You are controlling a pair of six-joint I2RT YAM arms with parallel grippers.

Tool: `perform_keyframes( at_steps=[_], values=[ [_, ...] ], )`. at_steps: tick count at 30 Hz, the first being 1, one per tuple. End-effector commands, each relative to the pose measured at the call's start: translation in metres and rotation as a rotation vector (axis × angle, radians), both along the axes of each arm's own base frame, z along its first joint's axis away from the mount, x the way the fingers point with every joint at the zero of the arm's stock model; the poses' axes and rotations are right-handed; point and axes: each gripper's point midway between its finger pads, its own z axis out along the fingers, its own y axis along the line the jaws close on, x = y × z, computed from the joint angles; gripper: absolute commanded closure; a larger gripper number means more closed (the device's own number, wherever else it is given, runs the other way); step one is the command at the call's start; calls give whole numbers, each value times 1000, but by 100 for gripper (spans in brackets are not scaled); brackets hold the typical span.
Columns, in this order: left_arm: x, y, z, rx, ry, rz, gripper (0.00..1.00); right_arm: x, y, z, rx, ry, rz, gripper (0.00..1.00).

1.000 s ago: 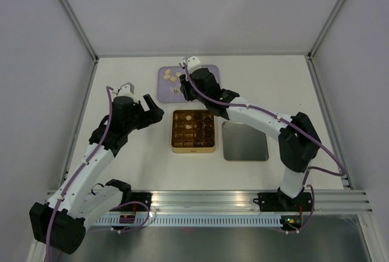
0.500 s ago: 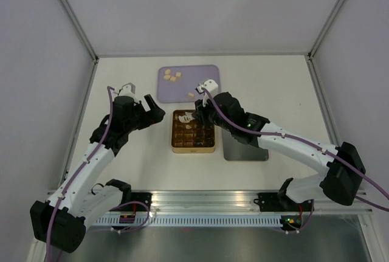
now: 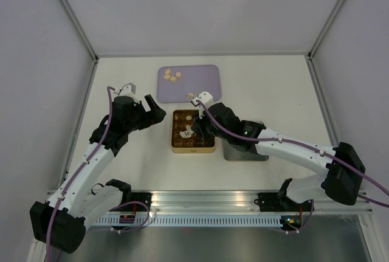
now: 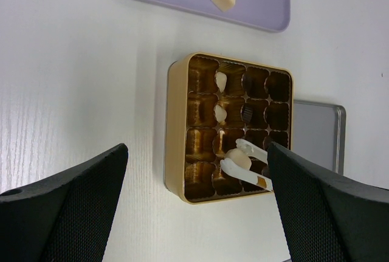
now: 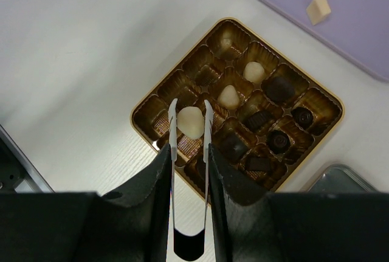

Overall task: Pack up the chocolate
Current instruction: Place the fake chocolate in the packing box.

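We've just swung our right tool (image 5: 189,180), clamped on tweezers (image 5: 207,129) pinching a cream chocolate (image 5: 190,122), from the far tray (image 3: 203,76) over the tin (image 5: 148,105), so drop's next; left tool (image 3: 155,109) hangs open.

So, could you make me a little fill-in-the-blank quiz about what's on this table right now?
The right gripper squeezes metal tweezers holding ___ pale chocolate.
The gold tin has ___ cells per row.
Loose pale pieces lie on the ___ tray.
The left gripper has its jaws ___.
Missing words: one, four, purple, open.
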Motion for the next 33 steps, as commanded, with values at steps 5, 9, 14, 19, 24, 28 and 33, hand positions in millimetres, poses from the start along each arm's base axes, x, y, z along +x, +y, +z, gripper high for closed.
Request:
perform_keyframes(
  at_steps=[5,9,14,19,24,28,33],
  values=[
    [-1,-5,6,-46,-18,-7,0,4,4,5,21,-31,-41,94],
    [-2,-5,7,-49,-20,-9,0,6,2,0,11,-48,-57,94],
    [-2,-5,7,-49,-22,-9,0,10,3,-5,13,-54,-72,94],
    [-2,-5,7,-49,-20,-9,0,12,6,-8,22,-56,-77,94],
    [-2,-5,8,-51,-24,-9,0,11,10,-12,33,-66,-55,94],
    [-2,-5,8,-50,-25,-11,0,11,9,-20,20,-65,-57,94],
    [-2,-5,8,-50,-26,-11,0,12,9,-21,28,-82,-52,94]
  ],
)
